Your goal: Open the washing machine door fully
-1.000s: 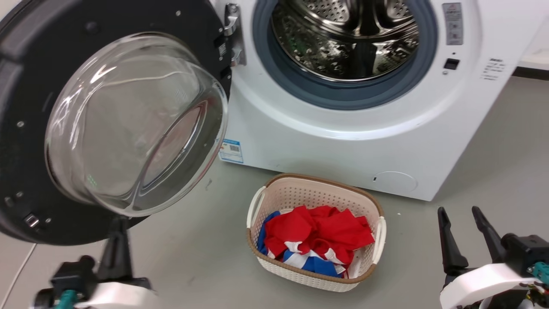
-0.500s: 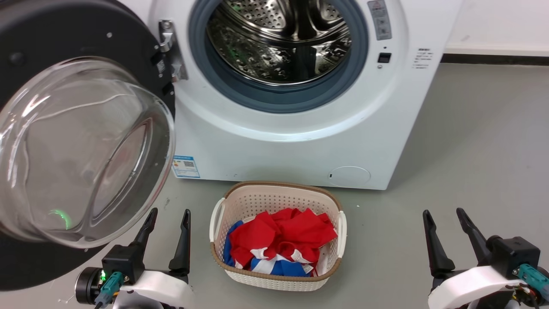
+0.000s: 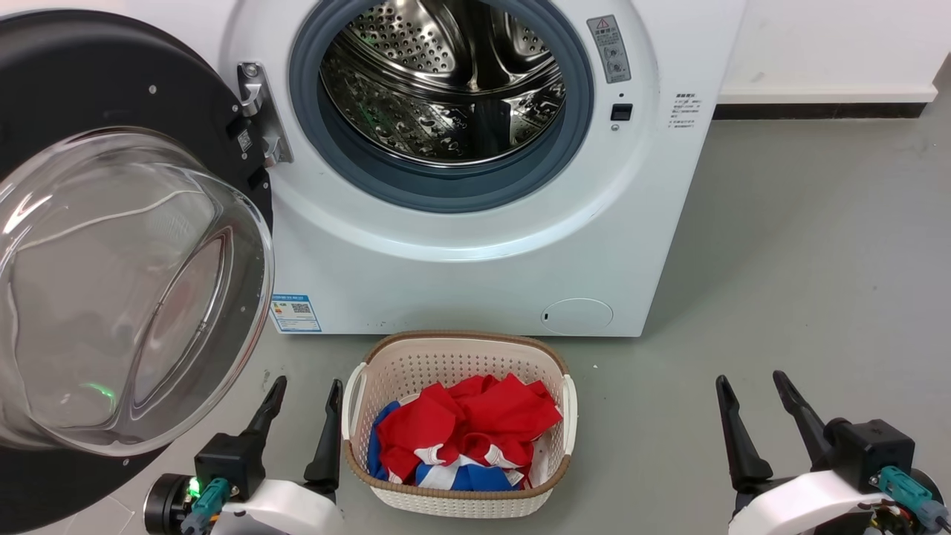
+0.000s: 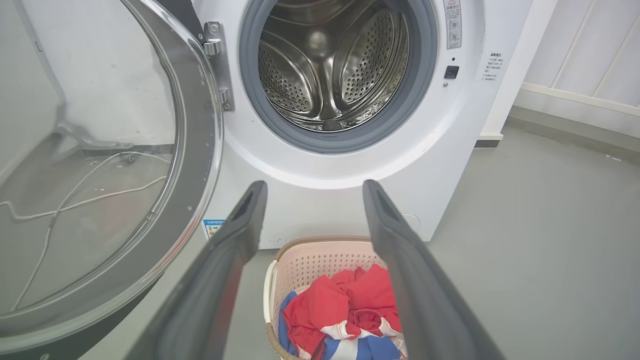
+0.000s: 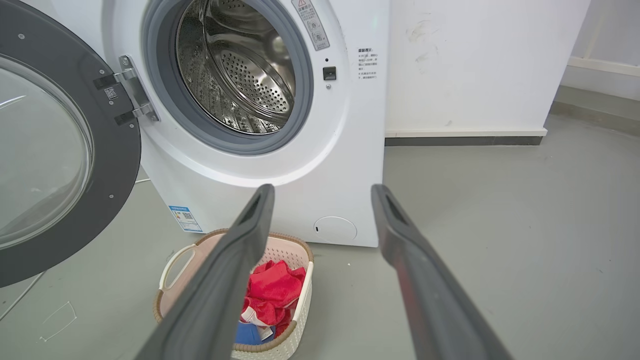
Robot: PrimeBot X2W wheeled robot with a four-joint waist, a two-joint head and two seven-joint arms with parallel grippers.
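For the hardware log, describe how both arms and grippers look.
The left gripper has two long, dark, tapering fingers on a black block, a glossy white forearm shell, a teal plug and a lit green light. The right gripper is the same build, with its own teal plug.

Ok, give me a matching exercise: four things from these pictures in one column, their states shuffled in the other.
Column 1
1. door
2. drum
3. basket
4. left gripper

Column 2
A. holds red, white and blue cloth
B. jaws apart, gripping nothing
C. swung wide to the side
D. perforated steel, nothing inside

Pairs: 1-C, 2-D, 3-A, 4-B
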